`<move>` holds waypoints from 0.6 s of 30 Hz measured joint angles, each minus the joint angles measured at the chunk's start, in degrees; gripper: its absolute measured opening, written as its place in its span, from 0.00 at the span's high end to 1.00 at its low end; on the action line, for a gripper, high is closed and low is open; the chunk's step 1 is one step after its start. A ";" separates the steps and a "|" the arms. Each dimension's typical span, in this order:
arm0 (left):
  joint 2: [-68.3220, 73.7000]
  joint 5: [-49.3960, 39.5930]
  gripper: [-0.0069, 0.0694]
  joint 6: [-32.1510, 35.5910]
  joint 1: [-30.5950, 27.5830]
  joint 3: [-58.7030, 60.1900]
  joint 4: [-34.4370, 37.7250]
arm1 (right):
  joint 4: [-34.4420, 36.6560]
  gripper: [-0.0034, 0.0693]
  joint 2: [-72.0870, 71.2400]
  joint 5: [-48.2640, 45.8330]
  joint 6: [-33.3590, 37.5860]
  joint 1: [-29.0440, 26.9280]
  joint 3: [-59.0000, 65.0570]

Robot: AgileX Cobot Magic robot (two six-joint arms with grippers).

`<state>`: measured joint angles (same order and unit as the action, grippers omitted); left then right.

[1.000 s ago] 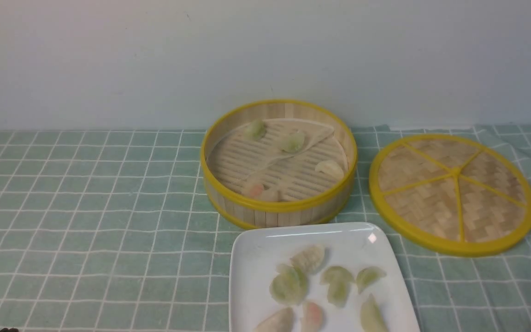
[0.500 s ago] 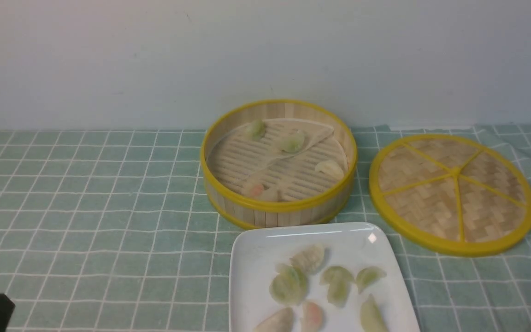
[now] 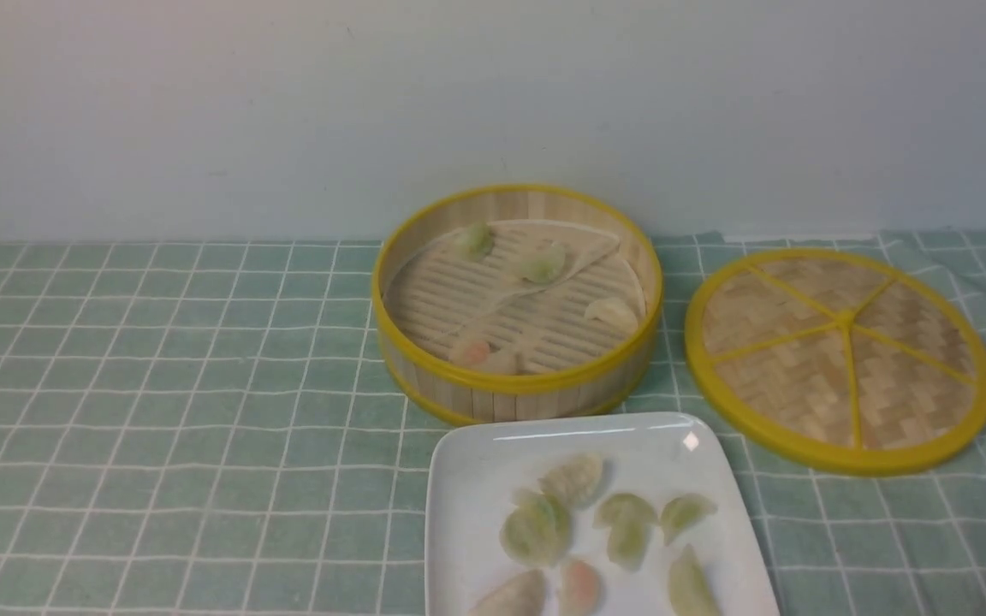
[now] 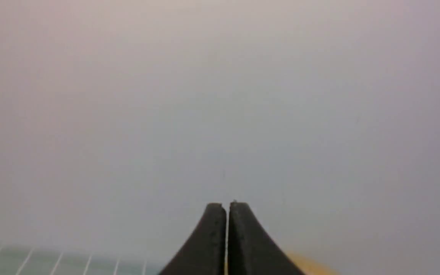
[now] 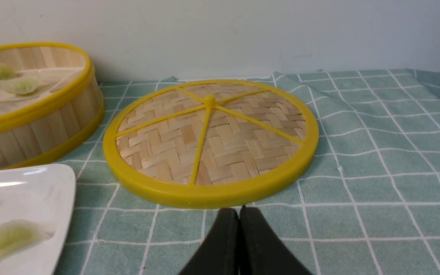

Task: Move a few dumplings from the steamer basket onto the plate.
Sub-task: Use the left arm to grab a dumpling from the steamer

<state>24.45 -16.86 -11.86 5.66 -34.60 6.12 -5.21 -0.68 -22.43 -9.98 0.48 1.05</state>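
Dumplings [image 3: 536,530] crowd the plate [image 3: 467,479], set just below the steamer basket [image 3: 510,389] for short carries, lid [image 3: 840,359] aside at right; left gripper [image 4: 226,208] and right gripper [image 5: 239,212] jaws pressed together, empty.

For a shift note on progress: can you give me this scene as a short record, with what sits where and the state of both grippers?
steamer basket: uncovered, five dumplings inside
plate: nearer the robot than the basket, seven dumplings in view on it
lid: flat on the cloth, right of the basket
cloth: green, white grid
left gripper: fingers shut, holding nothing
right gripper: fingers shut, holding nothing, near the lid's edge
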 joint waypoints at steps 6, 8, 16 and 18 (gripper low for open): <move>32.15 -38.63 0.92 10.48 0.00 -26.87 -1.20 | 0.00 0.97 0.00 0.00 0.00 0.00 0.00; 40.40 -43.56 0.92 14.52 0.00 -32.81 -0.22 | 0.00 0.97 0.00 0.00 0.00 0.00 0.00; 63.74 -52.04 0.92 20.84 5.38 -50.34 1.55 | 0.00 0.97 0.00 0.00 0.00 0.00 0.00; 67.65 -51.42 0.92 20.84 9.73 -54.17 0.34 | 0.00 0.97 0.00 0.00 0.00 0.00 0.00</move>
<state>92.10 -68.28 8.98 15.39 -88.76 6.46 -5.21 -0.68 -22.43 -9.98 0.48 1.05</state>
